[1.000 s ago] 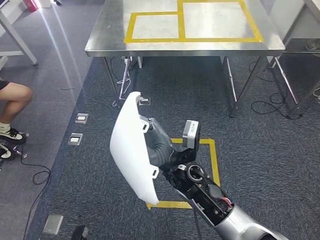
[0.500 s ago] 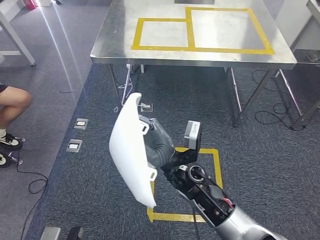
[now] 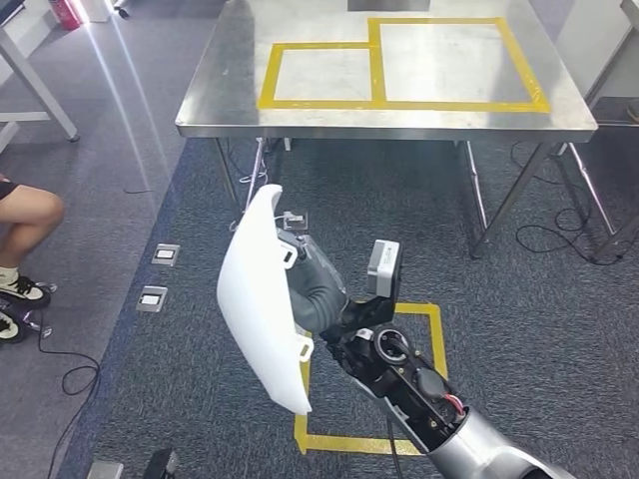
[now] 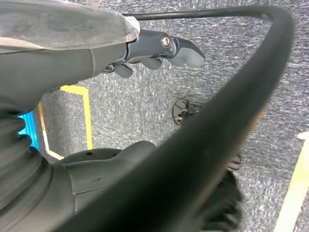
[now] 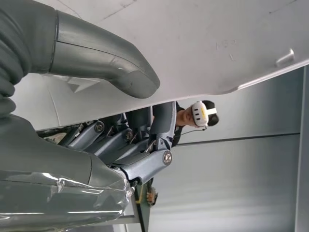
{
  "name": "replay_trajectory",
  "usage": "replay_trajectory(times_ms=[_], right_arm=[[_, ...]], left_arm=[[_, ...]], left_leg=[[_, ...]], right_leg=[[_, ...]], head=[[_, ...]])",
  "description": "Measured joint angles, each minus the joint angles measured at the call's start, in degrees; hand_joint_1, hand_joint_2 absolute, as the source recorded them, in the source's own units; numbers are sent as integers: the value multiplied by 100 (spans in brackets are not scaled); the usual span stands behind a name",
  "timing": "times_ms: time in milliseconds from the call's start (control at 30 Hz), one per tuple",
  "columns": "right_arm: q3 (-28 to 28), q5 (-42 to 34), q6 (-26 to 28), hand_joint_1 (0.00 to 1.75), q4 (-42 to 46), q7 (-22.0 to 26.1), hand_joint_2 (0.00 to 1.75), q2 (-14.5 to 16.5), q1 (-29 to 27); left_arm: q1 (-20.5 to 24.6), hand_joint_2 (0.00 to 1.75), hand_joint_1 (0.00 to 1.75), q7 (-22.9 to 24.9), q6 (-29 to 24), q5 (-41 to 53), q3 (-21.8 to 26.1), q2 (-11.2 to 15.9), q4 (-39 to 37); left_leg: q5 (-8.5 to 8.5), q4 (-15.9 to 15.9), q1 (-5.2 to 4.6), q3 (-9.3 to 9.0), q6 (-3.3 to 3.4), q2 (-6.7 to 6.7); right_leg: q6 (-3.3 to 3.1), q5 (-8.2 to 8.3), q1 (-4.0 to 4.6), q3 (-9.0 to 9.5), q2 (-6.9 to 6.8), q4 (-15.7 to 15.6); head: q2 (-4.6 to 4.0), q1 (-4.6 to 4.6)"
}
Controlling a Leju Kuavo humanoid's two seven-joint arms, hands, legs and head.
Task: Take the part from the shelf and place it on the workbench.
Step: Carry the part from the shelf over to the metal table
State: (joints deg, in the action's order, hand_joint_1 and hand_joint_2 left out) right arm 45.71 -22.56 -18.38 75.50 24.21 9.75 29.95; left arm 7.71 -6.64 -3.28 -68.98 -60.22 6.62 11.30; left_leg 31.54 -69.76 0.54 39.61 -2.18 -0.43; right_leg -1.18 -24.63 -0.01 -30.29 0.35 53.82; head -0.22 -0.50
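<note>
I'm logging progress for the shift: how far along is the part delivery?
Done: the white part is off the shelf, held by the right hand. In hand: carrying it toward the steel workbench ahead. Left: reach the bench and set the part down on it.

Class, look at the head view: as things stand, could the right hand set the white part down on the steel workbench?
Probably not yet. The right hand holds the white part over carpet, and the workbench lies ahead across open floor; nothing blocks the way.
</note>
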Motion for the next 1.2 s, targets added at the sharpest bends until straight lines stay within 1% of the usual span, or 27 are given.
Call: replay_trajectory(times_ms=[33, 67, 100, 133, 167, 200, 233, 333, 500, 533, 567, 600, 633, 667, 700, 733, 767, 800, 833, 933, 967, 1000, 1033, 1100, 1133, 1167, 1200], right_arm=[[1, 0, 0, 175, -3, -1, 175, 0, -8], [1, 0, 0, 175, -4, -1, 175, 0, -13], [1, 0, 0, 175, -5, -1, 175, 0, -14], [1, 0, 0, 175, -5, 0, 175, 0, -13], [0, 0, 0, 175, -5, 1, 175, 0, -10], [0, 0, 0, 175, -5, -1, 175, 0, -4], [0, 0, 0, 175, -5, -2, 175, 0, 2], [1, 0, -2, 175, -5, -8, 175, 0, 9], [1, 0, -2, 175, -5, -10, 175, 0, 9], [1, 0, -2, 175, -3, -10, 175, 0, 8], [0, 0, -3, 175, -2, -10, 175, 0, 10], [0, 0, -5, 175, -2, -11, 175, -1, 2], [0, 0, -7, 175, -3, -13, 175, -2, -6], [0, 0, -8, 175, -4, -15, 175, -2, -11], [1, 0, -9, 175, -6, -17, 175, -3, -20], [1, 0, -11, 175, -6, -17, 175, -2, -17], [1, -1, -13, 175, -5, -19, 175, -2, -11], [1, -2, -15, 175, -5, -22, 175, -2, -4], [1, -4, -18, 175, -5, -24, 175, -2, 1], [-1, -9, -23, 175, -2, -23, 175, 6, 7], [-1, -13, -25, 175, 0, -21, 175, 11, 11], [0, -17, -27, 175, 2, -19, 175, 16, 18], [0, -20, -28, 175, 0, -20, 175, 17, 23], [1, -22, -28, 175, -5, -23, 175, 17, 19], [2, -22, -28, 175, -8, -25, 175, 17, 9], [2, -22, -28, 175, -9, -25, 175, 17, 1], [2, -22, -28, 175, -9, -25, 175, 17, -2]], left_arm=[[-6, 175, 0, 0, 0, 0, 0, 0, 0], [-12, 175, 0, 0, 0, 0, 0, 2, 0], [-13, 175, 0, 0, 0, 0, 0, 5, 0], [-12, 175, 0, 0, 0, 1, 0, 13, 0], [-7, 175, 0, 0, 0, 1, 0, 19, 0], [1, 175, 0, 0, 1, 2, 0, 23, 0], [8, 175, 0, 0, 1, 3, 0, 25, 0], [14, 175, 0, 0, 2, 4, 0, 26, 0], [10, 175, 0, 0, 2, 4, 0, 27, 0], [9, 175, 0, -1, 2, 4, 0, 26, 0], [7, 175, 0, -1, 2, 4, 0, 26, 0], [3, 175, 0, -1, 2, 4, 1, 27, 0], [-2, 175, 0, -1, 2, 4, 1, 28, 0], [-6, 175, 0, 0, 2, 4, 2, 30, 0], [-9, 175, 0, 0, 2, 3, 2, 28, 0], [-11, 175, 0, 0, 2, 2, 2, 19, 0], [-9, 175, 0, -1, 2, 0, 2, 11, 0], [-7, 175, 0, -1, 2, -1, 2, 3, 0], [-7, 175, 0, -2, 1, -3, 3, -2, 0], [-7, 175, 0, -2, 0, -14, 5, -2, 0], [-5, 175, 0, -2, 0, -18, 5, -3, 0], [0, 175, 0, -2, 0, -20, 6, -4, 0], [1, 175, 0, -2, 0, -20, 7, -7, 0], [-6, 175, 0, -2, 0, -20, 7, -7, 0], [-20, 175, 0, -2, 0, -21, 7, -6, 0], [-32, 175, 0, -3, 0, -22, 8, -5, 0], [-40, 175, 0, -4, 0, -26, 9, -1, 0]], left_leg=[[2, -188, 21, 136, -22, 1], [-106, -152, 40, 160, -39, 2], [-311, 117, 58, 62, -51, 5], [-551, 535, 71, -125, -56, 9], [-729, 965, 73, -324, -54, 14], [-843, 1292, 64, -477, -31, 13], [-876, 1471, 50, -563, 1, 11], [-835, 1523, 10, -591, 100, 3], [-829, 1525, 3, -596, 123, 2], [-831, 1538, 12, -611, 138, 4], [-823, 1550, 19, -641, 168, 8], [-788, 1561, 11, -701, 213, 11], [-741, 1570, 0, -775, 256, 10], [-683, 1569, -20, -853, 285, 5], [-624, 1568, -37, -933, 295, -4], [-584, 1568, -45, -987, 283, -11], [-552, 1564, -51, -1019, 264, -18], [-531, 1560, -53, -1027, 241, -18], [-520, 1562, -52, -1020, 217, -15], [-475, 1552, -47, -1024, 135, 2], [-422, 1463, -51, -1001, 106, 5], [-317, 1230, -51, -895, 75, 6], [-175, 852, -38, -692, 48, 8], [104, -6, -13, -154, -2, 10], [120, -252, 3, 51, -20, 10], [11, -262, 20, 134, -35, 11], [-209, -33, 37, 94, -47, 12]], right_leg=[[1, -12, -1, 6, 1, 0], [8, -26, -4, 18, 4, 1], [19, -46, -10, 38, 10, 2], [38, -70, -19, 64, 14, 2], [65, -99, -17, 84, 18, 5], [95, -127, -15, 99, 22, 9], [127, -150, -11, 107, 26, 11], [197, -189, -14, 125, 31, 4], [218, -199, -21, 132, 31, 2], [231, -215, -27, 120, 30, 15], [249, -288, -32, 72, 24, 138], [266, -453, -38, -205, 17, 648], [272, -530, -41, -447, 10, 1047], [260, -505, -38, -619, 3, 1296], [229, -348, -26, -701, 3, 1301], [187, -102, -3, -517, 5, 864], [152, 55, 18, -351, 4, 503], [126, 114, 39, -241, 4, 274], [110, 95, 53, -189, 8, 178], [76, 71, 27, -101, 24, 35], [60, 71, 11, -47, 21, -19], [45, 68, -4, 12, 12, -72], [32, 55, -4, 47, 1, -90], [15, 11, -3, 88, -14, -97], [17, -16, -4, 110, -12, -97], [22, -45, -7, 140, -6, -96], [35, -81, -12, 181, 0, -94]], head=[[0, -17], [0, -38], [0, -62], [0, -86], [0, -108], [0, -128], [0, -132], [0, -97], [0, -87], [0, -86], [0, -76], [0, -29], [0, 21], [0, 78], [0, 128], [0, 145], [0, 155], [0, 167], [0, 168], [0, 148], [0, 127], [0, 98], [0, 63], [0, 13], [0, -7], [0, -25], [0, -50]])
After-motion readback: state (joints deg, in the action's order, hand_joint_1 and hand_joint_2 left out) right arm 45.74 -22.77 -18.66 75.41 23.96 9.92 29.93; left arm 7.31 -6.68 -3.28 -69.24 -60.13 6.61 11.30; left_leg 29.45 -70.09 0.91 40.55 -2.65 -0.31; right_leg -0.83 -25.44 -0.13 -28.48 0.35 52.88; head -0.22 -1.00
